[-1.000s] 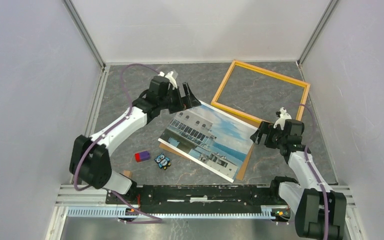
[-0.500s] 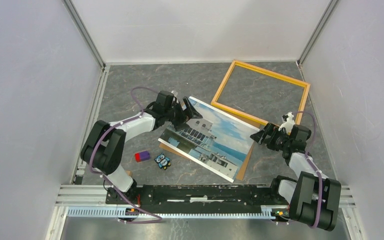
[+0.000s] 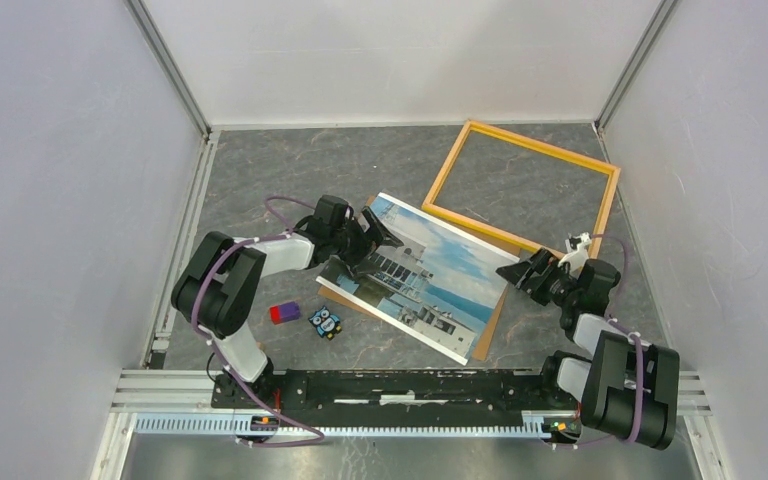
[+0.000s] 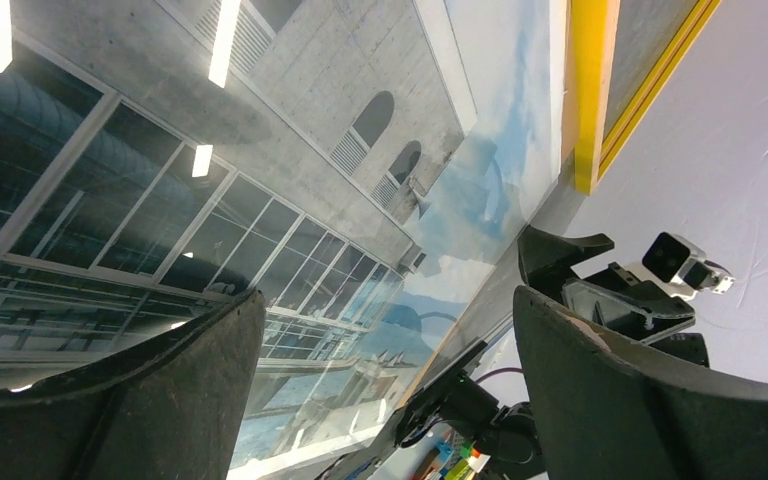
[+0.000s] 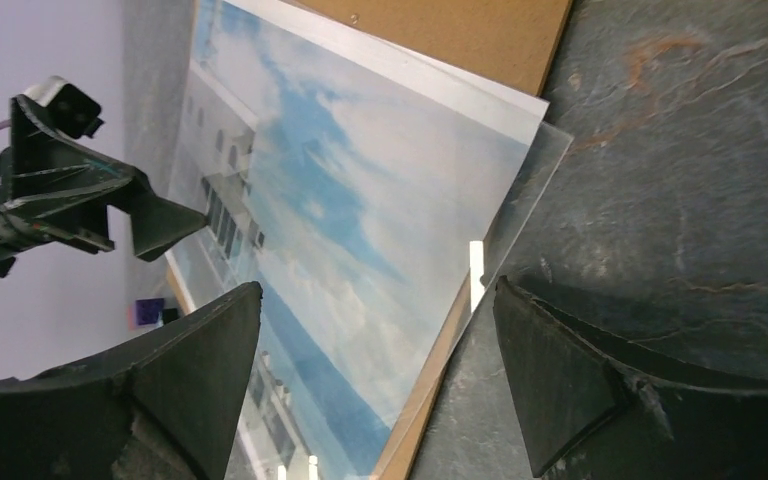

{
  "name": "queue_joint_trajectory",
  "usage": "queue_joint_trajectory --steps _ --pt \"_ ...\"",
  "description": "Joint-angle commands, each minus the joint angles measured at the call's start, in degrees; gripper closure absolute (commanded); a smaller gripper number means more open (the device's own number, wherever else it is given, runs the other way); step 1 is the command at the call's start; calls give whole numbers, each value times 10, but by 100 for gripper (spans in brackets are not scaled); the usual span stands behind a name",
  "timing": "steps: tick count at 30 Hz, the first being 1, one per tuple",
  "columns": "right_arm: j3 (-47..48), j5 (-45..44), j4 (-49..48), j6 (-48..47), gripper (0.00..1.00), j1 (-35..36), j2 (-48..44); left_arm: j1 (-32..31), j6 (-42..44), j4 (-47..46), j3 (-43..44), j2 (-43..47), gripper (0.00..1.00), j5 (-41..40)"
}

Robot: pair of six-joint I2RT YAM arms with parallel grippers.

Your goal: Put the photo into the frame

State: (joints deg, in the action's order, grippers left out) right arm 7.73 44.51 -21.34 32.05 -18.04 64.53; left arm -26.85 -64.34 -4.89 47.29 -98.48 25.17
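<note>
The photo of a white building under blue sky lies face up mid-table, under a clear sheet and over a brown backing panel. The yellow-orange frame lies empty at the back right, its near corner touching the stack. My left gripper is open, low over the photo's left corner; the print fills its wrist view between the fingers. My right gripper is open at the photo's right corner; the photo and the clear sheet's corner show between its fingers.
A red and purple block and a small blue owl figure lie near the photo's front left. The backing panel shows past the photo in the right wrist view. Side walls close in the table.
The left arm has drawn back and down from the table's rear onto the photo's left corner. The right gripper has tilted at the photo's right corner. The photo has hardly moved.
</note>
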Motion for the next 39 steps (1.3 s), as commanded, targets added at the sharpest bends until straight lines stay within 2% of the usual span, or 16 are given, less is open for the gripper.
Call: queue_joint_trajectory --steps 1,15,29,32,36,39 --pt "-30 24 -35 61 9 0 18 -2 -22 -9 -5 -17 0 -14" --pt "-28 37 -25 105 8 0 -67 -7 -11 4 4 -22 0 -18" --pt "-98 14 -213 274 8 8 -66 -11 -10 3 9 -21 0 -9" --pt "-101 0 -228 281 8 8 -61 -12 -10 3 10 -21 0 -8" --pt "-63 -27 -176 223 9 8 -39 -16 -7 -2 14 -26 0 0" --pt "-50 -31 -183 210 9 8 -15 -21 -9 -9 23 -41 0 19"
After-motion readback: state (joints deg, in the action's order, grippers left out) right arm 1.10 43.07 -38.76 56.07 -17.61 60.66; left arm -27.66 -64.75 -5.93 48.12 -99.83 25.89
